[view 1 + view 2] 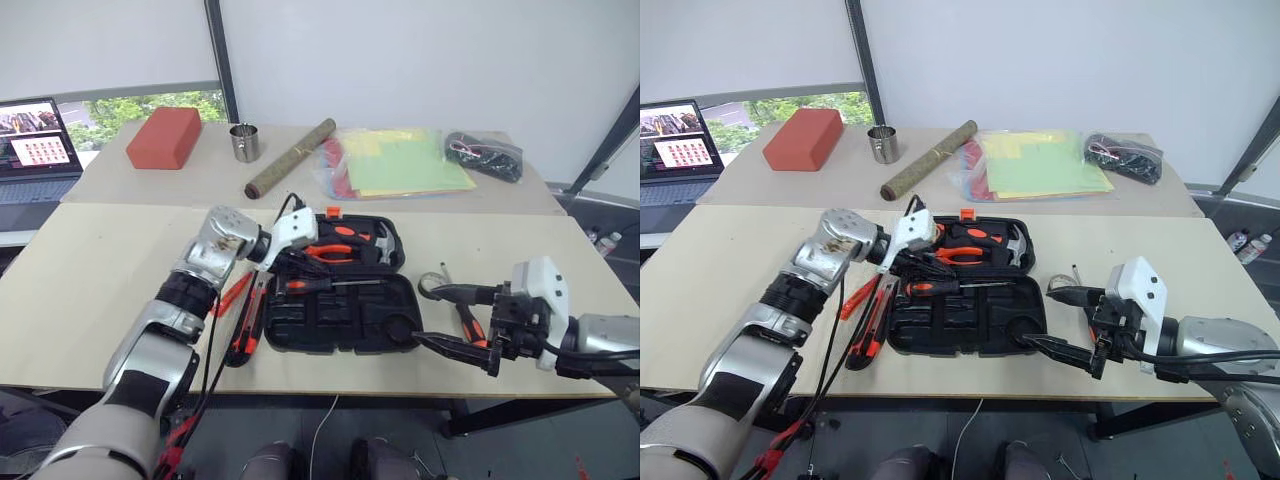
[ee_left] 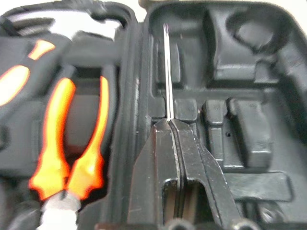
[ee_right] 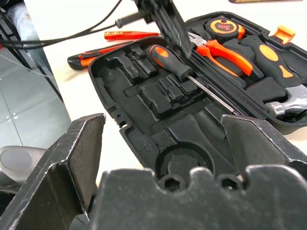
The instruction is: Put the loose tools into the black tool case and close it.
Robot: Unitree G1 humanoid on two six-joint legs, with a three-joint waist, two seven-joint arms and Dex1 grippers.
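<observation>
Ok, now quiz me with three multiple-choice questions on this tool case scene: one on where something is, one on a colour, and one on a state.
1. Where does the utility knife lie?
A. Inside the case
B. On the table, along the left side of the black tool case
C. In a gripper

2. What colour is the brick-like block?
A. Blue
B. Yellow
C. Red

3. How is the right gripper?
A. Open, holding nothing
B. Shut on a screwdriver
C. Shut on a hammer

Answers:
1 B: the knife rests on the wood just outside the case's left edge.
2 C: the block is plainly red.
3 A: its two fingers stand wide apart with nothing between them.
</observation>
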